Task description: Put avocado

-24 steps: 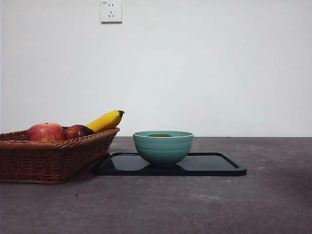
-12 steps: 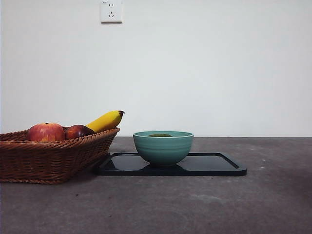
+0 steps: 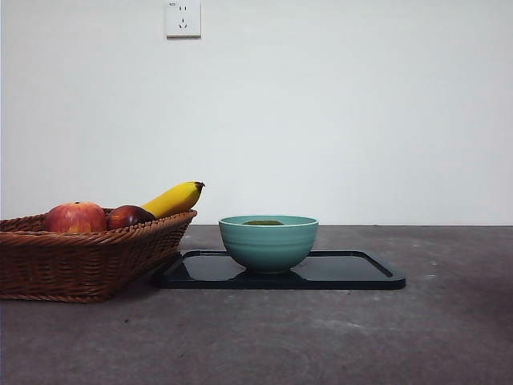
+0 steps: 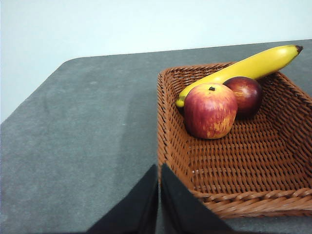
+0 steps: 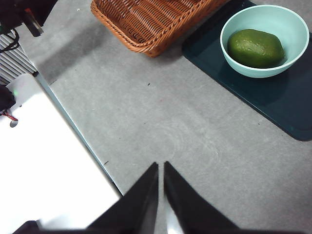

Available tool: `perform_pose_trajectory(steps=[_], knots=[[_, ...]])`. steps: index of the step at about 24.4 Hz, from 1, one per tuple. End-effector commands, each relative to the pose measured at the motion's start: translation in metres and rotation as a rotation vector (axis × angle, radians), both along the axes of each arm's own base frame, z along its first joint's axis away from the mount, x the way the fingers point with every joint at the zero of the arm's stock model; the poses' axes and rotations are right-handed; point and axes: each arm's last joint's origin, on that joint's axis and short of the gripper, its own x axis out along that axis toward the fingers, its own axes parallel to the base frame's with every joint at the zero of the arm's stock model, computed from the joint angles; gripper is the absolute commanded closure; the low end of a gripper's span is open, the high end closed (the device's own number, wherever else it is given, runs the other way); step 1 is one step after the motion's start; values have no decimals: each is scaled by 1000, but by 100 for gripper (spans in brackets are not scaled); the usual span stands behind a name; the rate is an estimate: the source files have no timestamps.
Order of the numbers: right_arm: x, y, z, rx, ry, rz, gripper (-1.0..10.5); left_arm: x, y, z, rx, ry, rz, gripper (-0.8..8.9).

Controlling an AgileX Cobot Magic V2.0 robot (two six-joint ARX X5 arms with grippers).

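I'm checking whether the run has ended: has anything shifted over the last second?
Nothing visibly changed. The avocado lies in the teal bowl on the dark tray, the fruit basket is untouched, and no arm appears in the front view.

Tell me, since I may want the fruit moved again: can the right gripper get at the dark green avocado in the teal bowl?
Probably yes. The dark green avocado lies uncovered in the open teal bowl; nothing stands above it, and the right gripper hangs shut over bare table.

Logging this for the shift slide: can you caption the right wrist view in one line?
Avocado lying in the teal bowl on the dark tray, wicker basket alongside, right gripper shut above bare table.
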Motion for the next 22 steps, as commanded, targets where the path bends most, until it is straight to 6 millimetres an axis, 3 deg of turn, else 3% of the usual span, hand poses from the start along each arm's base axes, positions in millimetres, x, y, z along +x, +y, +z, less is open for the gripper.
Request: perform_pose_trajectory(steps=[1, 6, 8, 12, 14, 18, 22], knots=[[0, 2, 2, 9, -1, 5, 936, 1, 0, -8, -10, 27, 3, 805], [0, 2, 2, 10, -1, 5, 936, 1, 0, -8, -10, 27, 3, 805], [2, -3, 6, -7, -90, -2, 936, 1, 0, -8, -10, 27, 3, 805], [6, -33, 22, 95, -316, -183, 936, 1, 0, -8, -10, 27, 3, 805], [0, -54, 21, 127, -456, -318, 936, 1, 0, -8, -10, 27, 2, 805], [-12, -84, -17, 120, -656, -605, 936, 1, 0, -8, -9, 27, 3, 805], [-15, -92, -50, 133, -753, -691, 936, 1, 0, -8, -10, 27, 3, 805]])
